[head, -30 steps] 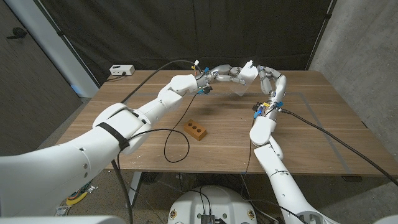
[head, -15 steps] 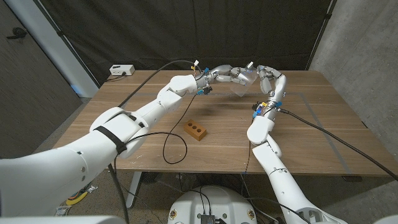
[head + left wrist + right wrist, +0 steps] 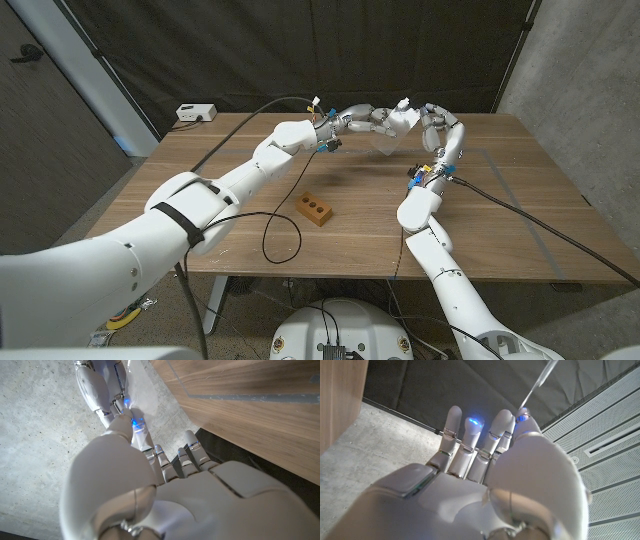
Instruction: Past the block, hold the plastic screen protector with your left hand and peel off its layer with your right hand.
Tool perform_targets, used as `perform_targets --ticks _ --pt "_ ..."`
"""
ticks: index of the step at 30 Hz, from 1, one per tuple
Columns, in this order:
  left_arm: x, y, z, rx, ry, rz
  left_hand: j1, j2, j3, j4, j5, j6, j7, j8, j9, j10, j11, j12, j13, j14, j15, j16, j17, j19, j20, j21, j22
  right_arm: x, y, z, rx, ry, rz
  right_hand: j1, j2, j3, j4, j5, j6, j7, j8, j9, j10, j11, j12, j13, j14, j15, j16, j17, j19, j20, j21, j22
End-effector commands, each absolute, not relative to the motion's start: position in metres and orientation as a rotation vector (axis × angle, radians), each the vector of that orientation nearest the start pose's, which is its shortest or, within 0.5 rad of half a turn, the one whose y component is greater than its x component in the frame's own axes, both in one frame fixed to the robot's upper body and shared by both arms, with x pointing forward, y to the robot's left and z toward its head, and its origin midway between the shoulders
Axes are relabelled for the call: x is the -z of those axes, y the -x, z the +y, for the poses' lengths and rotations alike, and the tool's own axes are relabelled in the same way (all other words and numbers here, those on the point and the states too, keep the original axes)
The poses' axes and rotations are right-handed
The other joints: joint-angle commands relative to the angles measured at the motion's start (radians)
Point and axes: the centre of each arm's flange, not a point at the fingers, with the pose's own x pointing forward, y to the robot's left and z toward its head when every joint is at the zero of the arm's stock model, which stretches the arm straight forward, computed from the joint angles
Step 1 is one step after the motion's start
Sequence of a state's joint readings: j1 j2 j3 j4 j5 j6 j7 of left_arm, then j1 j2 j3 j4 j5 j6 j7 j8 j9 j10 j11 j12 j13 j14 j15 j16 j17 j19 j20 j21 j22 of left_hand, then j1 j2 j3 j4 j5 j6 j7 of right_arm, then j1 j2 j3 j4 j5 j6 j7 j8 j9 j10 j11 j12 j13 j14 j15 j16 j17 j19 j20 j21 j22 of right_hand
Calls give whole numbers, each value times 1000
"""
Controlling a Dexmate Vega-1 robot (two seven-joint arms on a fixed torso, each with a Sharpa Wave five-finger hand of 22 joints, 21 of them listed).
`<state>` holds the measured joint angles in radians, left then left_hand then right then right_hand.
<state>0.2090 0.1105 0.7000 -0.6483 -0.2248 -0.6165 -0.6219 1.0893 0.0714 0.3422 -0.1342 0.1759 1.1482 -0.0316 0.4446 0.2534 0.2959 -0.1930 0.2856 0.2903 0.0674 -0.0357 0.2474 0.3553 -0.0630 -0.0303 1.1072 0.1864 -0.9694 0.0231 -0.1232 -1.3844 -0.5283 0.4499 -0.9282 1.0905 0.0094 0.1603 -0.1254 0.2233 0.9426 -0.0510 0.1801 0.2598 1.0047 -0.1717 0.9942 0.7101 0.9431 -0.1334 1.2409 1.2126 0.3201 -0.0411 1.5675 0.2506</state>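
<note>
Compared with half a second ago, the right hand (image 3: pixel 432 118), pinching the layer, sits farther from the left hand (image 3: pixel 372 119), which grips the screen protector (image 3: pixel 385 142); peeling appears underway.

Head cam is looking down over the wooden table (image 3: pixel 500 215) toward 12 o'clock. Each wrist cam is sitting tight behind its own hand, and the left one is sharing that tabletop (image 3: pixel 260 405).

The block (image 3: pixel 314 210) lies on the table (image 3: pixel 520 205) (near its front edge), the hands behind it.
</note>
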Motion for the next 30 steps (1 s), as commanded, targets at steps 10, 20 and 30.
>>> perform_targets --ticks 10,20,30 --pt "-111 -665 29 930 -678 -809 -1 4 3 -2 -3 7 -4 6 2 -1 -1 8 3 2 -53 -4 4 -9 -3 6 2 16 -570 -219 711 77 -1082 -86 50 -11 45 -7 186 2 73 -14 84 17 54 24 37 -85 6 16 -5 -49 -2 -5" --pt "-110 -669 30 925 -669 -793 0 4 3 -2 -3 7 -2 7 3 -1 2 10 3 3 -52 -4 5 -9 -2 7 1 14 -569 -217 717 84 -1094 -77 18 -18 19 -7 152 -13 63 1 61 -7 65 54 32 -83 23 19 -13 -47 -3 -6" --pt "-111 -672 28 917 -677 -780 1 5 4 -3 -3 8 2 7 3 -1 0 11 4 2 -50 -6 7 -10 -2 9 1 13 -569 -215 665 92 -1099 -97 30 -19 28 -7 136 -13 48 -7 52 -3 47 30 24 -84 27 16 -25 -45 -4 -5"
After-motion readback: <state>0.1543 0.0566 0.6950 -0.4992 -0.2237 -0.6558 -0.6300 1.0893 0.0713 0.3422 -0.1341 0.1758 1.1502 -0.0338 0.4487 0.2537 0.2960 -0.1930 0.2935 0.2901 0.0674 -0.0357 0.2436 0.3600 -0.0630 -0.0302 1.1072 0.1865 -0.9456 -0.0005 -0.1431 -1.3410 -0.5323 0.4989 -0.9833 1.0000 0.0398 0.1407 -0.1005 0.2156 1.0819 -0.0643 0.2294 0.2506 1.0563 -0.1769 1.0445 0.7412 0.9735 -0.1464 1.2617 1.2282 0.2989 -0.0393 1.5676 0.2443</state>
